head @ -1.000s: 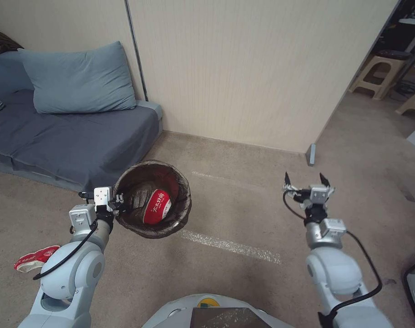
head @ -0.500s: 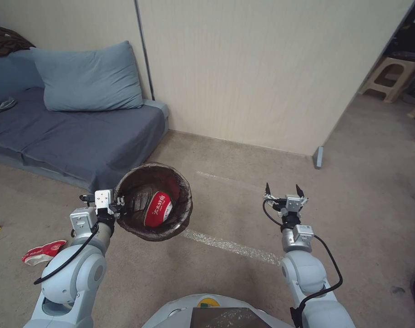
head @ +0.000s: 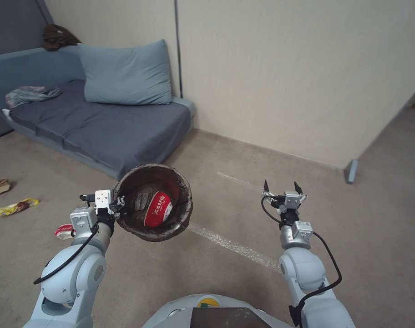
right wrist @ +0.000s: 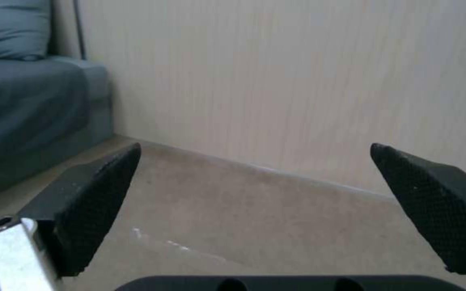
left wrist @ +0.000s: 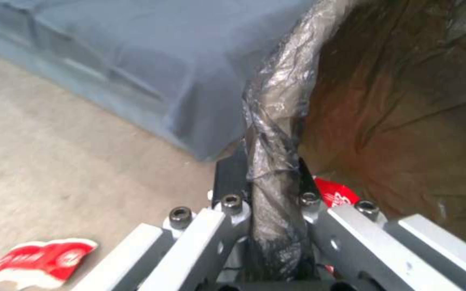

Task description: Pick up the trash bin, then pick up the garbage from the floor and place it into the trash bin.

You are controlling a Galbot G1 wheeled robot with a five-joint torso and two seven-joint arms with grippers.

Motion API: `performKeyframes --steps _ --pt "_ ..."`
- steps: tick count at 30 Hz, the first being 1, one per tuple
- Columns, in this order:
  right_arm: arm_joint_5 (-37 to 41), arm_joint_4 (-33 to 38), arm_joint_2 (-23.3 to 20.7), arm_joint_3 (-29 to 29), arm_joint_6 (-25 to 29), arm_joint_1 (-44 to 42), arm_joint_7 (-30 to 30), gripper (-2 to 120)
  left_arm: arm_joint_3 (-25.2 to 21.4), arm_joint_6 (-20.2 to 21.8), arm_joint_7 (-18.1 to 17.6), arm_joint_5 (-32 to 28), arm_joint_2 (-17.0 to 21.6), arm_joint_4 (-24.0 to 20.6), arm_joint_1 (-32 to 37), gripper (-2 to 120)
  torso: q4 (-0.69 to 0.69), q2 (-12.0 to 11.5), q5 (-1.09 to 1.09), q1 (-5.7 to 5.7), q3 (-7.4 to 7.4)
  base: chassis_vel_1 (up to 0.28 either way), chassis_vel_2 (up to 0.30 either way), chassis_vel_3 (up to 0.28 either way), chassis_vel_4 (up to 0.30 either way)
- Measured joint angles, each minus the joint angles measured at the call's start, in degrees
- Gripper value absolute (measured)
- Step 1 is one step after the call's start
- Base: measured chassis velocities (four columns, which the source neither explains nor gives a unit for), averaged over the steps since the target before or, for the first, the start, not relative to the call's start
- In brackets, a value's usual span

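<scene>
Floor: beige carpet (head: 244, 282).
Left claw (head: 117, 201): pinching round dark-bag-lined trash bin (head: 182, 182) rim, 9 o'clock side.
Right claw (head: 282, 187): spread, empty.

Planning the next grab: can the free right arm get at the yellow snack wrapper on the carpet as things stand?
Probably not. The yellow snack wrapper lies far left, beyond the left gripper and its bag-lined trash bin; the open right gripper hangs on the opposite side.
</scene>
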Motion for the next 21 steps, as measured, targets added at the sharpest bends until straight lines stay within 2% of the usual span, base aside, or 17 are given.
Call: performKeyframes --steps 21 --pt "1.06 1.58 -0.3 -0.15 -1.74 -0.11 0.19 100 -0.23 -0.01 0.24 0.22 0.03 -0.07 0.05 0 0.0 0.0 0.0 0.0 0.0 0.085 0.083 0.078 0.087"
